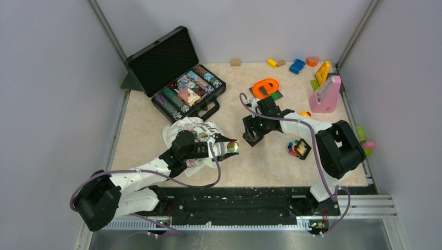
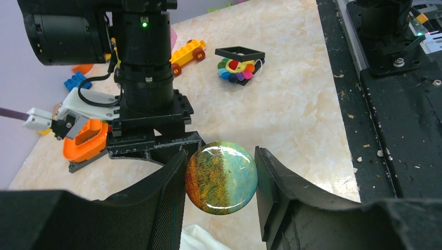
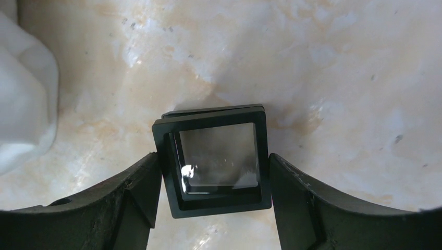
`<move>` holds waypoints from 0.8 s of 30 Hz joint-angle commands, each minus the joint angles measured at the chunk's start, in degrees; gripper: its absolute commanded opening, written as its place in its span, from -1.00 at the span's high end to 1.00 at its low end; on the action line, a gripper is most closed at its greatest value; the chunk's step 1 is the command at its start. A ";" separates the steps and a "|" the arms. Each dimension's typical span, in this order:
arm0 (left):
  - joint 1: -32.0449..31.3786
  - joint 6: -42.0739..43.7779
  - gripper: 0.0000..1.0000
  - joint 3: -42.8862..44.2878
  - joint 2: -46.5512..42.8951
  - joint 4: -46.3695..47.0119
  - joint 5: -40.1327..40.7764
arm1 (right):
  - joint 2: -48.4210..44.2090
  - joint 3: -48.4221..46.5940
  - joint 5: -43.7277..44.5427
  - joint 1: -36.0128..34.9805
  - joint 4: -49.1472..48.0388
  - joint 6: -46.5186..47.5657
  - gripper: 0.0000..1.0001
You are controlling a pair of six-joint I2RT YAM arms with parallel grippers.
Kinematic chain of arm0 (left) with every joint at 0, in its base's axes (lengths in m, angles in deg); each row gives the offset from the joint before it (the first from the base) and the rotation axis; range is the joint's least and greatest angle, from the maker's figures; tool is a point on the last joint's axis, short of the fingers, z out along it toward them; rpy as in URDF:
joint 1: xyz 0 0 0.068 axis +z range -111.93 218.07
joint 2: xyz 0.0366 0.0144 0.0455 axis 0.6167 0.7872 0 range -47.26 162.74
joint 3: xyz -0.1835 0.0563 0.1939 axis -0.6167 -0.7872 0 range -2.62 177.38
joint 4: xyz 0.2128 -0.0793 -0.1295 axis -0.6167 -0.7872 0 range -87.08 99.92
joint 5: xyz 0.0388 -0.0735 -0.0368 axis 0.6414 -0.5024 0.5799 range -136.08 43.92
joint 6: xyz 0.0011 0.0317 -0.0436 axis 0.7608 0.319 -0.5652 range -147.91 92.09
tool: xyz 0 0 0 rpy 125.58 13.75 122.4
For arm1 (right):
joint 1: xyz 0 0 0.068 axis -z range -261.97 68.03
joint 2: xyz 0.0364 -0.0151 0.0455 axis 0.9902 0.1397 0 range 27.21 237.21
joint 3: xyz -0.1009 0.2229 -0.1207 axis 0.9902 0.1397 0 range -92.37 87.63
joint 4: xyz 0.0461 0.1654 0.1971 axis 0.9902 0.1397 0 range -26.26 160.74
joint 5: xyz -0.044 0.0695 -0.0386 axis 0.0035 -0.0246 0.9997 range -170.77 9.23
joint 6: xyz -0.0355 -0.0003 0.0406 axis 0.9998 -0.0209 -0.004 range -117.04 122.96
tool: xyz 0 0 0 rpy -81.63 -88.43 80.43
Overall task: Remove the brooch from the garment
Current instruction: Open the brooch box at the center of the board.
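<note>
The flower-shaped brooch with coloured petals lies on the table beside a black square frame, apart from the garment; it also shows in the left wrist view. The white printed garment lies crumpled under my left arm. My left gripper is just past the garment's right edge, shut on a round glossy orange-yellow-teal badge held above the table. My right gripper points down, its fingers against both sides of a small black box with a clear window.
An open black case of poker chips stands at the back left. An orange toy, a pink holder and loose blocks are at the back right. A yellow toy car lies behind the right arm.
</note>
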 commanded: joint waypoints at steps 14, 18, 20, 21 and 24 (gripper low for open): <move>-0.16 4.23 0.50 8.71 13.35 -8.62 3.36 | -15.14 14.12 -16.85 2.69 -7.27 -20.52 -0.12; -0.16 3.20 0.53 10.62 17.23 -9.36 2.36 | -17.51 16.76 -17.35 2.68 -9.88 -23.08 -0.11; -0.16 2.77 0.54 10.73 18.57 -8.37 1.98 | -18.14 17.76 -17.81 2.69 -10.95 -24.36 -0.12; -0.21 2.59 0.54 10.89 19.25 -8.19 2.02 | -18.31 18.08 -17.65 2.69 -11.28 -24.93 -0.13; -0.18 2.06 0.54 11.57 20.70 -8.64 2.91 | -19.23 19.07 -15.48 3.03 -11.84 -26.75 -0.13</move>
